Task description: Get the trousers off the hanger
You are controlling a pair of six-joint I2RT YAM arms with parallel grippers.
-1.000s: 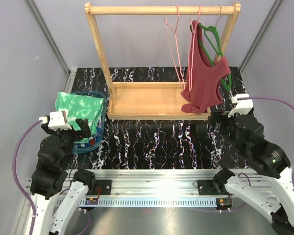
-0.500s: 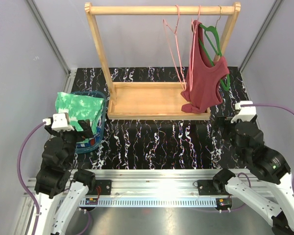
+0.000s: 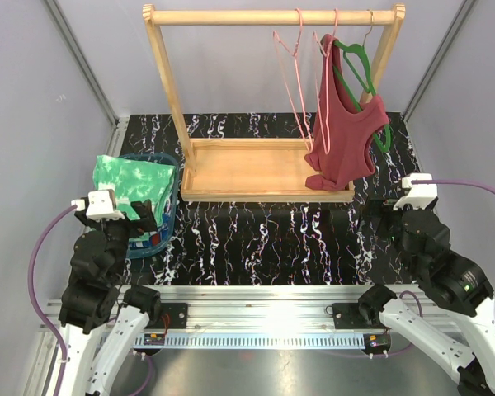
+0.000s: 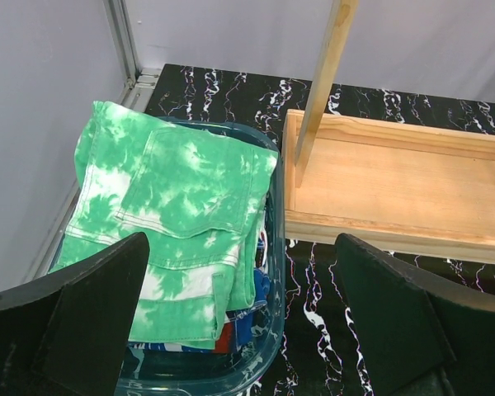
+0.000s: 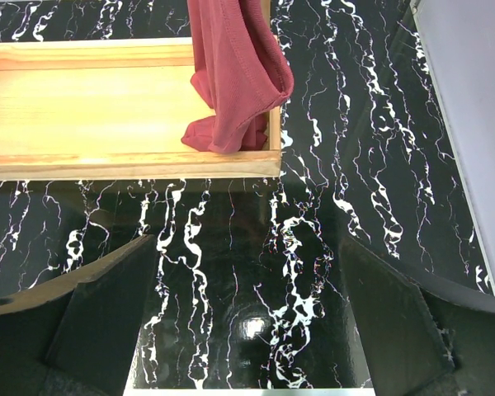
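Note:
The green-and-white trousers [image 3: 136, 180] lie folded on top in a clear blue basket [image 3: 167, 216] at the left; they also show in the left wrist view [image 4: 173, 206]. The blue pair with red and white patches [image 4: 246, 318] lies under them. Two bare pink hangers [image 3: 297, 78] hang on the wooden rack's rail [image 3: 272, 16]. My left gripper [image 3: 142, 216] is open and empty, just near of the basket. My right gripper [image 3: 378, 216] is open and empty, above the table near the rack's right corner.
A maroon tank top [image 3: 346, 136] hangs on a green hanger [image 3: 359, 62] at the rail's right end, its hem touching the rack's wooden base tray [image 3: 247, 169]. Grey walls close in the left, right and back sides.
Both arms have drawn back toward their bases: the right gripper moved nearer and lower from the rack's corner, the left gripper moved slightly nearer. The clothes have not moved.

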